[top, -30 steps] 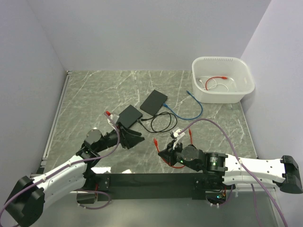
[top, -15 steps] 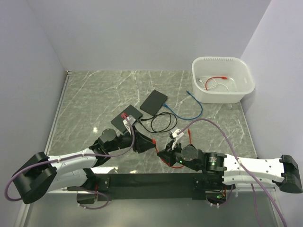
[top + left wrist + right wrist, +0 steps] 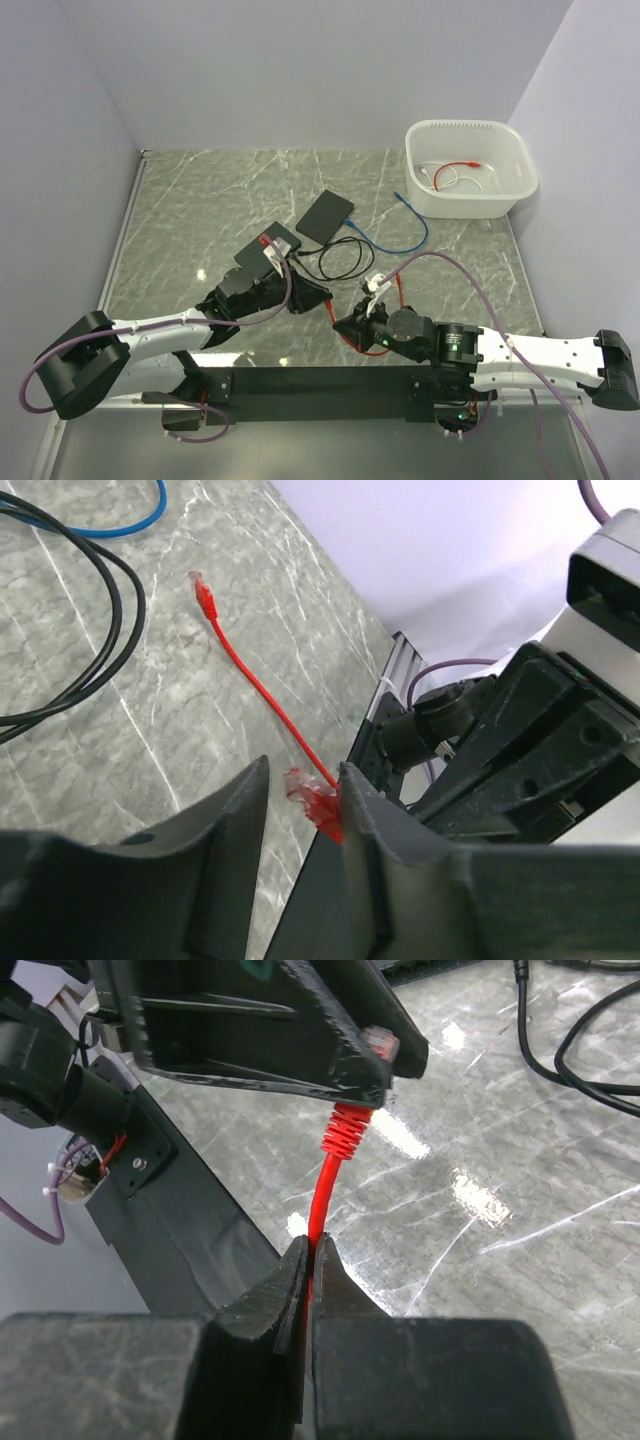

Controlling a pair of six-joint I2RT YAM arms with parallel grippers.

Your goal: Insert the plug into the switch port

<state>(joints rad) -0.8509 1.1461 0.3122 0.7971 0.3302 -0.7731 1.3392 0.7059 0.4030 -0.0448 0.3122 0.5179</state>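
My right gripper [image 3: 310, 1250] is shut on a red cable [image 3: 322, 1195] a short way below its ribbed boot, and it holds the clear-tipped plug [image 3: 380, 1042] up off the table. The plug [image 3: 310, 798] stands between the fingers of my left gripper [image 3: 303, 775]. It rests against one finger [image 3: 352, 795] with a gap to the other, so the jaws are open. In the top view the left gripper [image 3: 318, 297] meets the right gripper [image 3: 345, 325] at the near middle. Two flat black boxes [image 3: 268, 250] [image 3: 326, 214] lie beyond; no port shows.
The red cable's other end [image 3: 204, 592] lies on the marble table. A black cable loop [image 3: 335, 260] and a blue cable [image 3: 410, 225] lie past the grippers. A white tub [image 3: 512, 150] holding red and white cables stands at the back right. A black rail [image 3: 300, 380] runs along the near edge.
My left arm has swung right to the held plug. Its jaws have come round the plug and narrowed. The right gripper has kept still with the cable.
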